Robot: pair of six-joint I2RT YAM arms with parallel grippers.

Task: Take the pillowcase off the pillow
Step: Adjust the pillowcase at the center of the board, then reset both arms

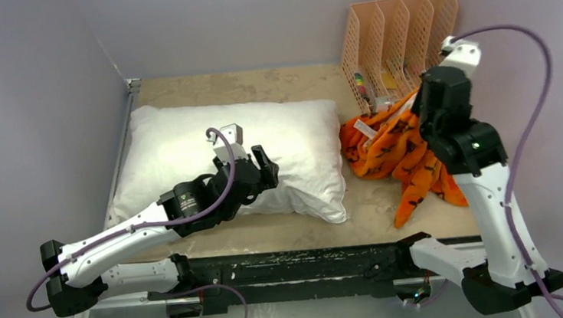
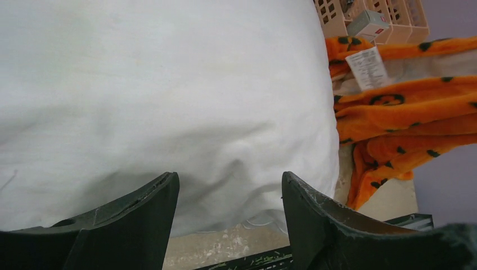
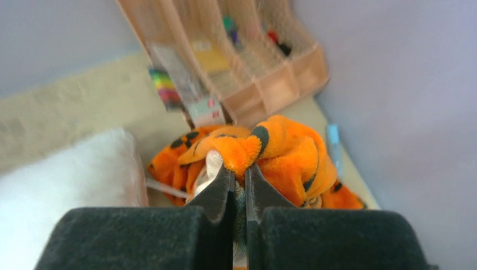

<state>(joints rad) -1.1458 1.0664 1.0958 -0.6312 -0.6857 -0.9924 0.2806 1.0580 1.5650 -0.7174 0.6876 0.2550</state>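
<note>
Orange black-patterned plush pillowcase [image 1: 387,148] off, right of plump white pillow [image 1: 177,145]; right gripper [image 3: 239,169] clamps it, left gripper [image 2: 228,181] agape over pillow. Likely next: release.

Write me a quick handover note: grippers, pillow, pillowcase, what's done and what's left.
Left gripper: open, over the pillow, holding nothing.
Right gripper: shut on the pillowcase, holding a bunch of it raised.
Pillow lies bare on the table's left; pillowcase hangs bunched to its right, in front of the organizer.
Done: case is off.
To do: probably just set it down and release.
</note>
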